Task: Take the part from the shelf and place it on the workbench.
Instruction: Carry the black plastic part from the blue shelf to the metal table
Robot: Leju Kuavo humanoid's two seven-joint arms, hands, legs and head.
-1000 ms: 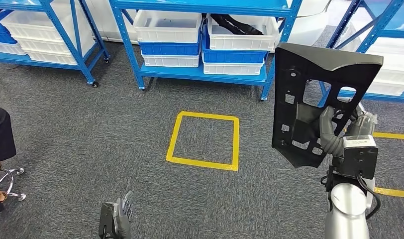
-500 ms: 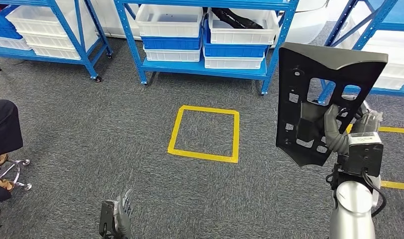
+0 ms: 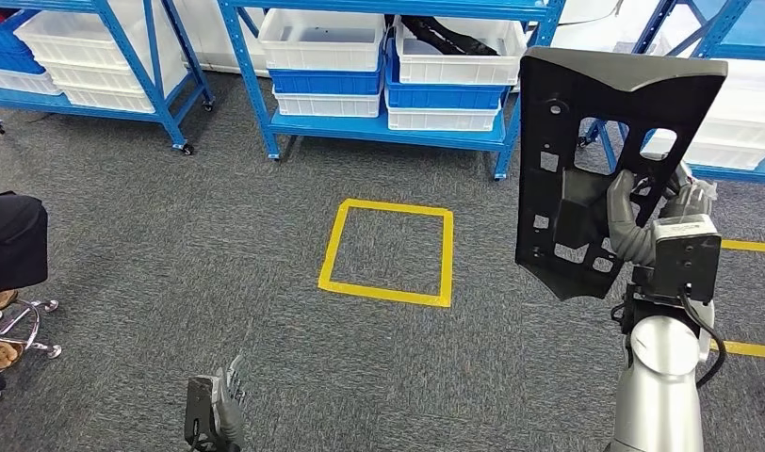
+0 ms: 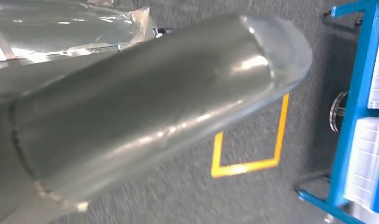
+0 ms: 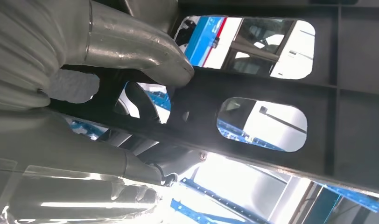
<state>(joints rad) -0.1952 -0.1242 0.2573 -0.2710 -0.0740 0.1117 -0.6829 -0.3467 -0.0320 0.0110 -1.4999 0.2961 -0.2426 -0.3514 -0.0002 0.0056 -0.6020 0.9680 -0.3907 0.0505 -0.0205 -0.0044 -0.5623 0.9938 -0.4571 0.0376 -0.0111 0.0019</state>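
Grey thumb (image 4: 145, 112) over carpet (image 4: 187, 196), yellow tape square (image 4: 246, 154), blue shelf (image 4: 353, 116).

A yellow tape square (image 3: 389, 253) marks the grey carpet (image 3: 171, 226) at frame centre, a wheeled stool (image 3: 16, 330) at the left edge.

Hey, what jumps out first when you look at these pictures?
The big black part with cut-out holes, held upright by the right hand on the right side. Next, the yellow tape square on the grey carpet, in front of blue shelves holding white bins.
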